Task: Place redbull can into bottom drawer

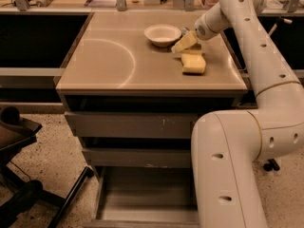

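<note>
While gripper (pixel 185 42) hangs far right between bowl (pixel 162 34) and sponge (pixel 194 63), its grip can't be told; can hidden; drawer's (pixel 142 196) right side arm-covered.

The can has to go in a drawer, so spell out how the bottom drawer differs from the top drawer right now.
The bottom drawer is pulled far out, its tray floor in view; the top drawer shows only its front. The top drawer sits just under the tabletop; the bottom drawer sits lowest of the three. Both are grey. The pincer is over the tabletop, beside the yellow sponge.
</note>
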`<state>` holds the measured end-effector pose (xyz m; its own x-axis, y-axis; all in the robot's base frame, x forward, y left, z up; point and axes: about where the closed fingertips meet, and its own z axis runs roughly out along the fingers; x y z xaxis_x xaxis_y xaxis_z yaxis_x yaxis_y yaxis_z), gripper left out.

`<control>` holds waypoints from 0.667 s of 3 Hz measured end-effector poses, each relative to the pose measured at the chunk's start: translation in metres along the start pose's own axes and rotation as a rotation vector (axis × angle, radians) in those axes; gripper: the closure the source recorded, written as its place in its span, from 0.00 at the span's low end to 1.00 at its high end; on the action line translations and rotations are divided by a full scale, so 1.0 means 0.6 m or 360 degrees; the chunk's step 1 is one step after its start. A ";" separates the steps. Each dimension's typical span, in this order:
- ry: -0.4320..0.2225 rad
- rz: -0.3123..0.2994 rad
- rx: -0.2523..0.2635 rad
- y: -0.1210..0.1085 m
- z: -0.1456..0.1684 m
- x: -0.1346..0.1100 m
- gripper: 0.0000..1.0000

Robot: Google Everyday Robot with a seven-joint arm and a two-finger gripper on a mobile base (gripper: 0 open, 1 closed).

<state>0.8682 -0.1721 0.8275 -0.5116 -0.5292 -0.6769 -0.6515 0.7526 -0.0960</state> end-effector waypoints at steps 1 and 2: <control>0.0000 0.0000 0.0000 0.000 0.000 0.000 0.19; 0.0000 0.0000 0.0000 0.000 0.000 0.000 0.41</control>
<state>0.8682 -0.1721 0.8274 -0.5116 -0.5292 -0.6769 -0.6515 0.7525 -0.0959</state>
